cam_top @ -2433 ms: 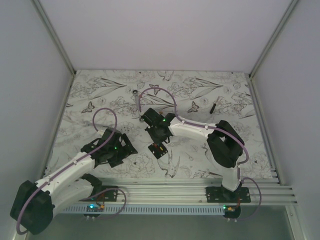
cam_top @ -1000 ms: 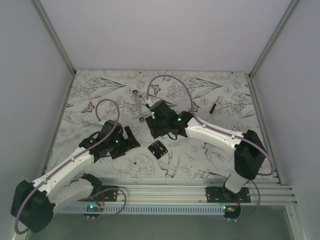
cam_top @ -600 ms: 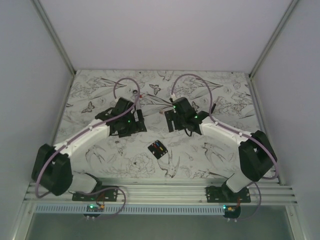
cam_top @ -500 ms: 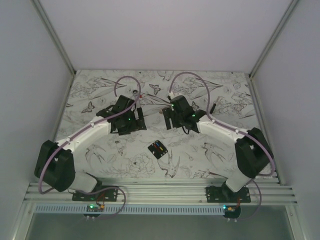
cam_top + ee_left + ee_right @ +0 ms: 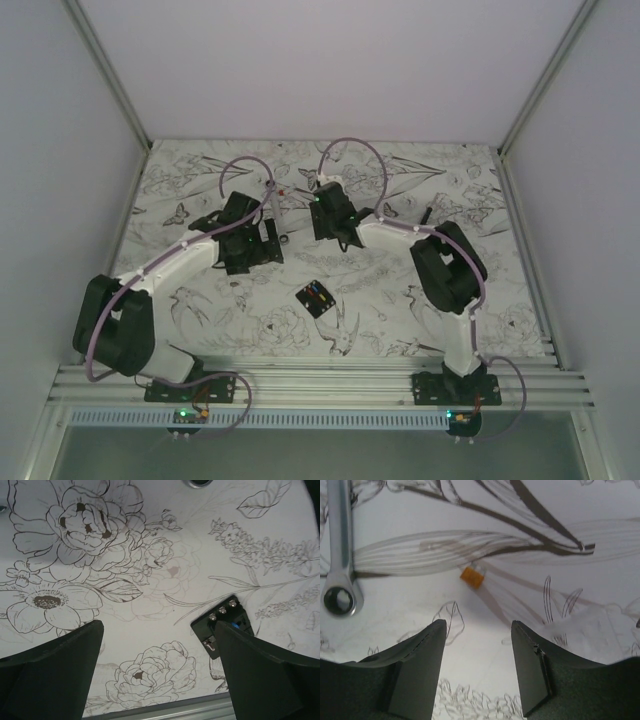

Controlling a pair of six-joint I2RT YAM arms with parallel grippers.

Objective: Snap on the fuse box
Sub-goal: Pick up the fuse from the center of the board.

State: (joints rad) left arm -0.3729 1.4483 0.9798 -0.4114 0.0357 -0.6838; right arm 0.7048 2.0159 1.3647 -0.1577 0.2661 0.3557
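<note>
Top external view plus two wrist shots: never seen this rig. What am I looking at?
Two white-and-black robot arms, left and right, are bolted at the table's near edge. The overhead picture looks down on both. Each other picture comes from a camera on one wrist, the dark wedges being that arm's fingers. The left tool and the right tool are both open, holding nothing. On the floral-print table cover lie a small black rectangular plastic fuse box with coloured fuses, a long silver metal wrench and a tiny orange piece.
</note>
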